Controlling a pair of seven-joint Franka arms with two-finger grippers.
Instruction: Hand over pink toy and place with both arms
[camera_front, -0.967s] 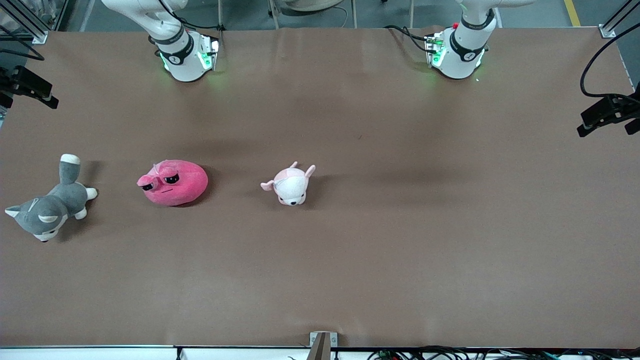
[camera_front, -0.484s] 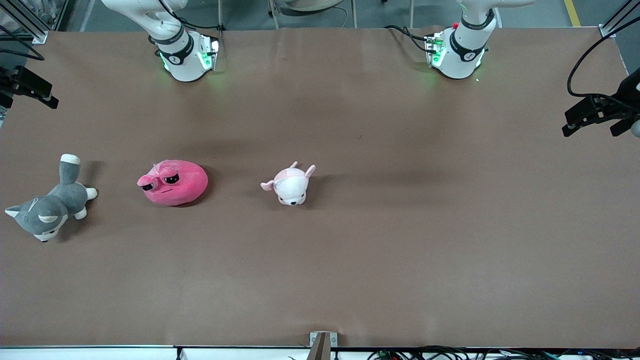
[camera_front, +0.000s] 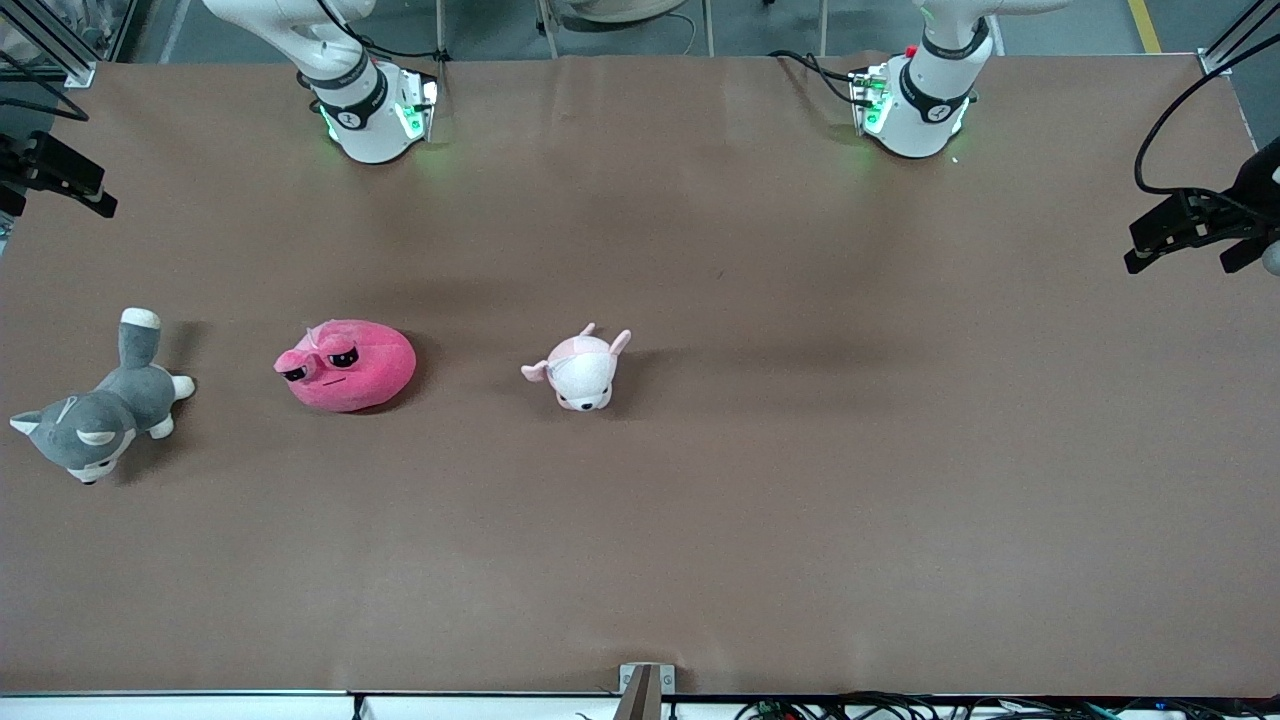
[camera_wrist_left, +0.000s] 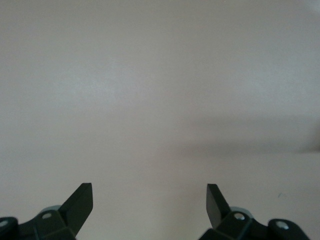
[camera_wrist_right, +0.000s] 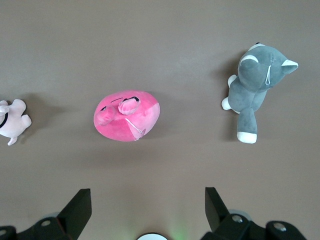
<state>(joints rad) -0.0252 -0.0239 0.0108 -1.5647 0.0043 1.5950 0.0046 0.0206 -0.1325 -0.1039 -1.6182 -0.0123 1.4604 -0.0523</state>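
The pink toy (camera_front: 350, 365), a hot-pink blob plush with droopy black eyes, lies on the brown table toward the right arm's end. In the right wrist view the pink toy (camera_wrist_right: 127, 116) shows from high above, well apart from my right gripper (camera_wrist_right: 148, 202), which is open and empty near its own base's green glow. My left gripper (camera_wrist_left: 150, 200) is open and empty too, over bare table. In the front view the two arms' bases (camera_front: 365, 110) (camera_front: 915, 105) show. Both grippers are at the side edges of that view.
A small pale pink-and-white plush (camera_front: 580, 370) lies mid-table beside the pink toy. A grey cat plush (camera_front: 95, 420) lies at the right arm's end. My black grippers jut in at both table ends.
The toys and both arm bases have not moved. My left gripper shifted slightly inward over the table edge, and a dark shape appeared above it.
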